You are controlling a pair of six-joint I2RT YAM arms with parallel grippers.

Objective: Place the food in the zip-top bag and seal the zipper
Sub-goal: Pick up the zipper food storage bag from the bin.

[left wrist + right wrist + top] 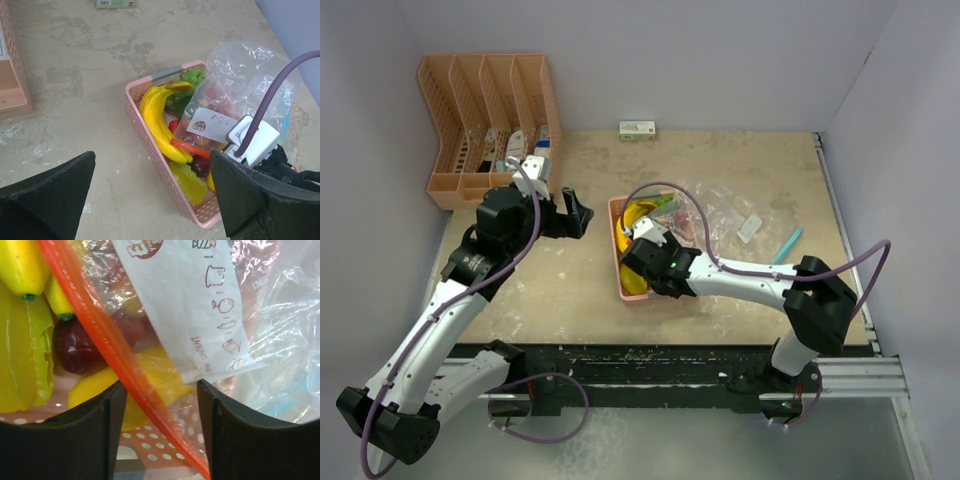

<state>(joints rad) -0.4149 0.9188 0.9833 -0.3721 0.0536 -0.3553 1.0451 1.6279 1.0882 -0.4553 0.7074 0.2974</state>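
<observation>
Right jaws, released, straddle the orange zipper strip [102, 342] of the clear plastic zip-top bag [280, 315]. Closing could pinch both lips, shutting out the yellow toy bananas [20, 265]. Left jaws are released too.

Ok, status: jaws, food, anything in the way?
Left gripper jaws open, beside basket. Right gripper jaws open astride bag zipper. Food in basket, bag draped over it.

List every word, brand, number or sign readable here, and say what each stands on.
"CONTENT", sideways and faint, so unsure: on the white label of the bag.
Brown logo at that label's top edge: cut off, unreadable.
Small line icons beside the word: pictures, no text.
Small box at the table's far edge: print too small to read.
Items in the orange rack: labels too small to read.
</observation>
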